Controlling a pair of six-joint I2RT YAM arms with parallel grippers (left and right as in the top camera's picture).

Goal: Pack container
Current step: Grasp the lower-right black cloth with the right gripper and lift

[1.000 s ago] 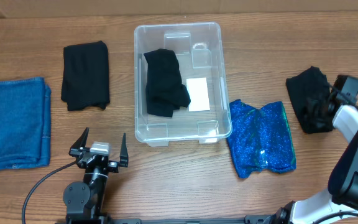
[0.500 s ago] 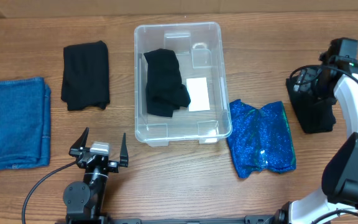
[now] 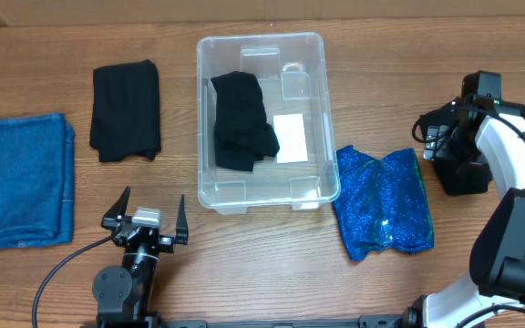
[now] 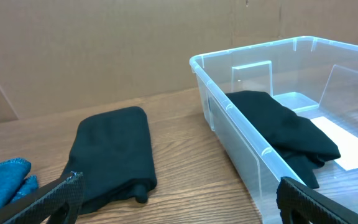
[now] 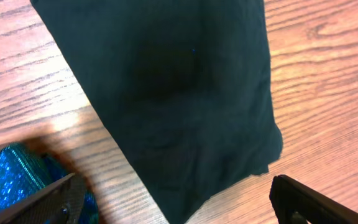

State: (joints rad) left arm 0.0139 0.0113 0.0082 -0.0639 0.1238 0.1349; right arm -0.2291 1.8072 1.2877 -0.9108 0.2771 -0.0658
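The clear container (image 3: 261, 37) stands at the table's middle with a black cloth (image 3: 240, 120) and a white label (image 3: 290, 137) inside. My right gripper (image 3: 447, 138) hovers open over another black cloth (image 3: 463, 175) lying flat on the wood at the far right. In the right wrist view that cloth (image 5: 173, 93) lies under the wide-apart jaws of the right gripper (image 5: 176, 199), and nothing is gripped. My left gripper (image 3: 151, 202) rests open near the front edge. Its wrist view shows the left gripper (image 4: 179, 199) empty, facing the container (image 4: 229, 106).
A folded black cloth (image 3: 126, 109) lies left of the container and a folded blue denim piece (image 3: 18, 179) at the far left. A glittery blue cloth (image 3: 386, 202) lies between the container and the right black cloth.
The right gripper's jaws have spread wide and let go of the black cloth. Its wrist has turned and risen a little above the cloth. The left arm has not moved.
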